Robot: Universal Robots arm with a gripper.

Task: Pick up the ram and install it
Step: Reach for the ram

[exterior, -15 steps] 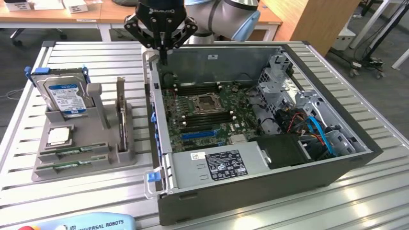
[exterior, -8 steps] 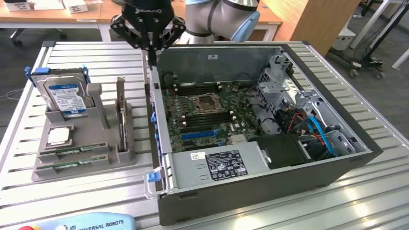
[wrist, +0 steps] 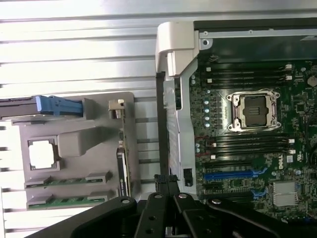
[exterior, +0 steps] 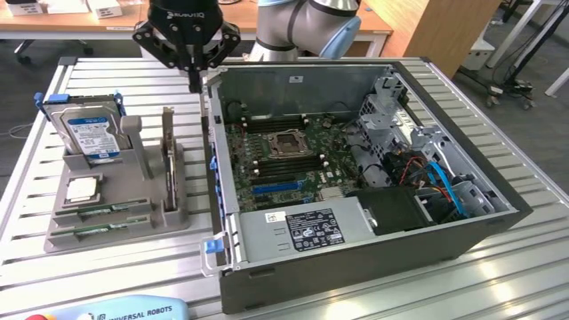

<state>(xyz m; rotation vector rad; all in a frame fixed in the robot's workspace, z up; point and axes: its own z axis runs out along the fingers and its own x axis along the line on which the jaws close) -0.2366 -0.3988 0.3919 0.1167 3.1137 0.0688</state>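
The slim green ram stick (exterior: 100,213) was seen slotted in a grey holder (exterior: 124,193) by the table's (exterior: 124,80) edge at the exterior view's left. It was judged light, stiff and fragile, best pinched along its long edges. The black gripper (exterior: 194,83) was pressed together, empty.

light: bright, even | glare: metal table slats (wrist: 74,29) | shadows: soft

We log the surface (exterior: 116,80) as ribbed bare metal with a bright sheen. Holder (exterior: 169,220): smooth grey matt plastic. Ram sticks (exterior: 100,229): green circuit board. Hard drive (exterior: 89,133): silver metal, glossy blue label. Processor (exterior: 81,189): dull silver metal. Computer case (exterior: 356,267): dark matt painted metal outside, bare grey sheet inside. End effector (exterior: 194,83): matt black.
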